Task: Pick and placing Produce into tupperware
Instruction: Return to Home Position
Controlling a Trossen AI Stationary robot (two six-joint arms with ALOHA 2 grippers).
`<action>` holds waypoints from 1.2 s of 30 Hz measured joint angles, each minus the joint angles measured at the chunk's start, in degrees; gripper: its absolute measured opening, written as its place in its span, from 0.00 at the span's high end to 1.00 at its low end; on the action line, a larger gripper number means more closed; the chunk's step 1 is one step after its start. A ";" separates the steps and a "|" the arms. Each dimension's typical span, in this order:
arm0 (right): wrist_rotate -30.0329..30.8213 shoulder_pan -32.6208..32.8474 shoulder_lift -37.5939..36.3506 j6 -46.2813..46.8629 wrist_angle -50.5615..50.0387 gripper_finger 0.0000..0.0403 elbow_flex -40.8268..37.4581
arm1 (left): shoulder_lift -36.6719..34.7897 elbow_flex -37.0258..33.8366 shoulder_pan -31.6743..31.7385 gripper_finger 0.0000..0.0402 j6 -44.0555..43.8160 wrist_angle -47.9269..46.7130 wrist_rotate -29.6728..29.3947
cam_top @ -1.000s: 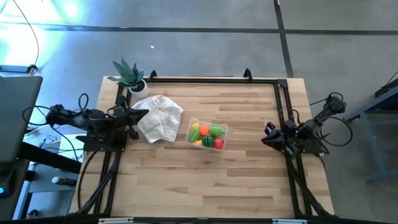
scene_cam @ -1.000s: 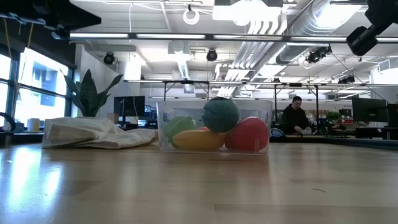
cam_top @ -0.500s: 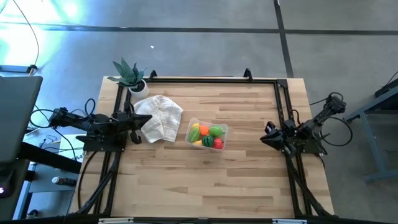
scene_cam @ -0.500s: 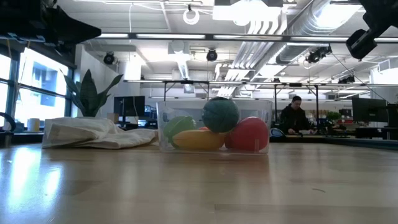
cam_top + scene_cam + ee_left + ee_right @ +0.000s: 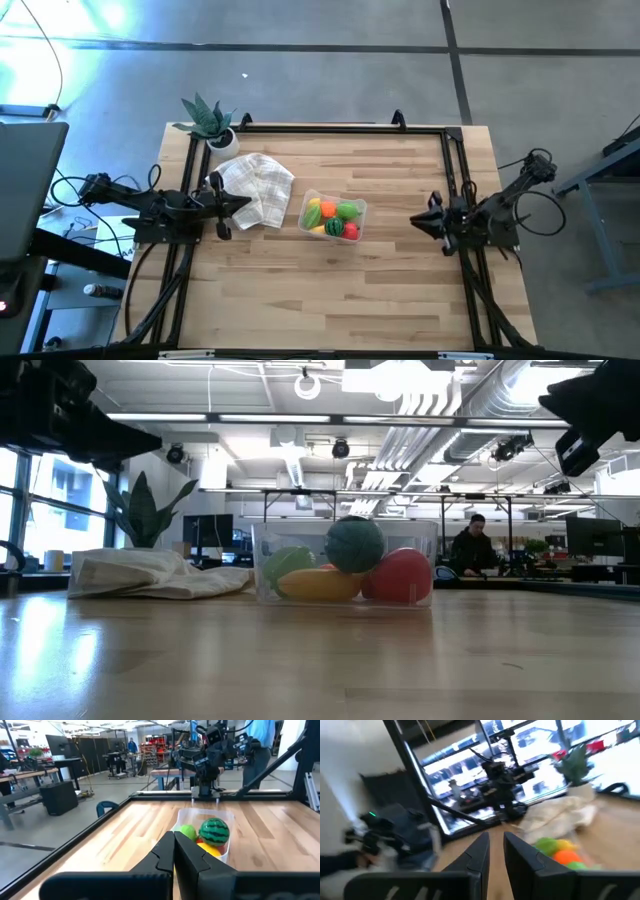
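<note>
The clear tupperware [image 5: 333, 217] stands on its bottom at the middle of the wooden table. It holds toy produce: a watermelon [image 5: 355, 543] on top, a red fruit [image 5: 400, 575], a yellow one [image 5: 318, 584] and a green one [image 5: 288, 563]. My left gripper [image 5: 245, 203] hovers at the table's left side, shut and empty, pointing level at the tupperware [image 5: 220, 817]. My right gripper [image 5: 415, 220] hovers at the table's right side, also pointing at it. Its fingers [image 5: 479, 851] stand slightly apart with nothing between them.
A crumpled white cloth [image 5: 255, 188] lies on the table just left of the tupperware, below my left gripper. A potted plant [image 5: 208, 120] stands at the far left corner. A black frame rail [image 5: 340, 128] runs along the table's edges. A person sits in the room far behind.
My left arm has sunk toward the table, and its gripper has come over the cloth's near edge, closer to the tupperware. My right gripper has rolled and swung a little toward the tupperware. The tupperware and produce have stayed still.
</note>
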 joint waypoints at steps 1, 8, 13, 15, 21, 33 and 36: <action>0.80 0.00 0.00 -2.02 -0.46 0.89 0.00 | -0.01 0.00 0.00 1.00 0.00 0.04 -0.01; 3.90 0.00 0.00 -14.16 -3.68 0.89 0.00 | -0.01 0.00 0.00 1.00 0.00 -0.52 -0.01; 6.20 0.00 0.00 -17.55 -11.04 0.89 0.02 | 0.04 0.00 0.00 1.00 0.00 -0.75 -0.01; 6.69 0.00 0.32 -17.54 -11.54 0.89 0.02 | 0.05 0.00 0.00 1.00 0.00 -0.72 -0.01; 6.73 0.00 0.33 -17.48 -11.56 0.89 0.02 | 0.05 0.00 0.00 1.00 -0.02 -0.73 -0.01; 6.60 0.00 0.33 -17.50 -11.59 0.89 0.02 | 0.05 0.00 0.00 1.00 -0.02 -0.73 -0.02; 6.60 0.01 0.33 -17.52 -11.59 0.89 0.02 | 0.05 0.00 0.00 1.00 0.00 -0.73 -0.01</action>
